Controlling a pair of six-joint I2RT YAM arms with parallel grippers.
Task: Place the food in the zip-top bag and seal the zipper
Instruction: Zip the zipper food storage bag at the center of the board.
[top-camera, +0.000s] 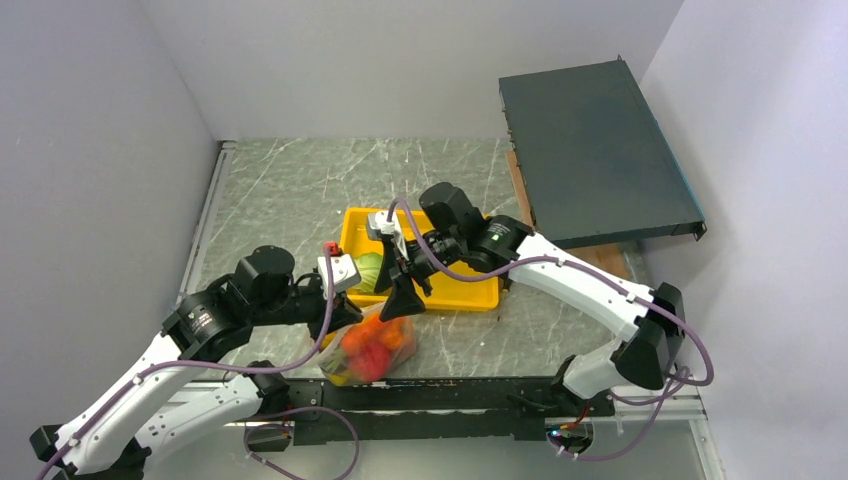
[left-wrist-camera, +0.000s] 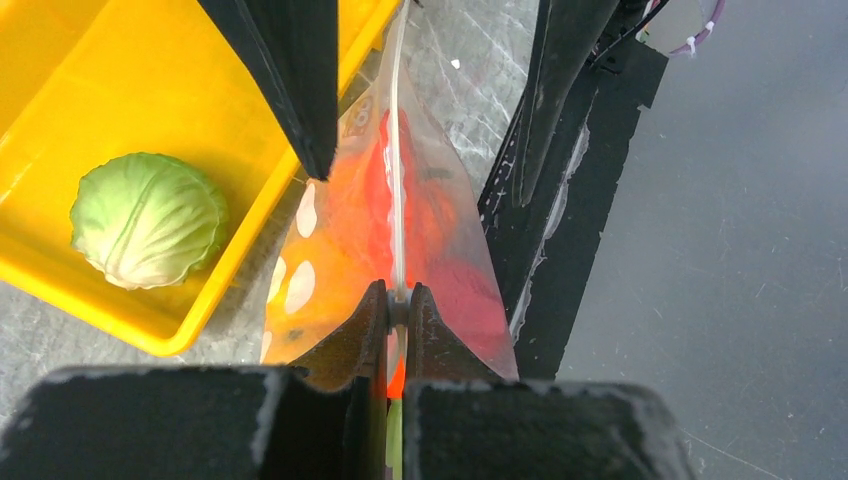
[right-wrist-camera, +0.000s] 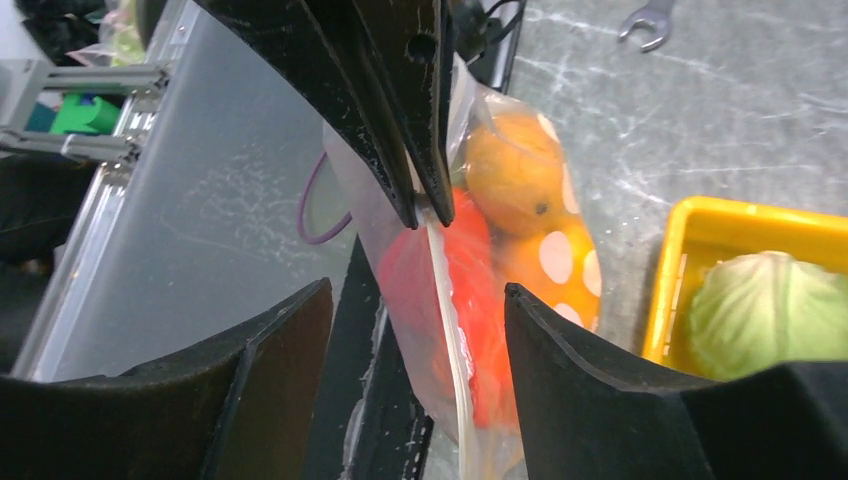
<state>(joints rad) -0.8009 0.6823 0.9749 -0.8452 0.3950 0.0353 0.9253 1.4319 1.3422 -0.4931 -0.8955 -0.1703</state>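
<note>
As left fingers (left-wrist-camera: 375, 318) pinch zipper (left-wrist-camera: 396, 180), sealed (seemingly)

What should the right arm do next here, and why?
Probably close the right gripper on the bag's zipper. Its jaws stand open astride the zipper, gripping nothing; the left gripper pinches the zipper, holding the bag.

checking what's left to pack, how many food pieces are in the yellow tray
1: the green cabbage at the left end of the yellow tray. The right arm covers part of the tray from above, so another could be hidden.
</note>
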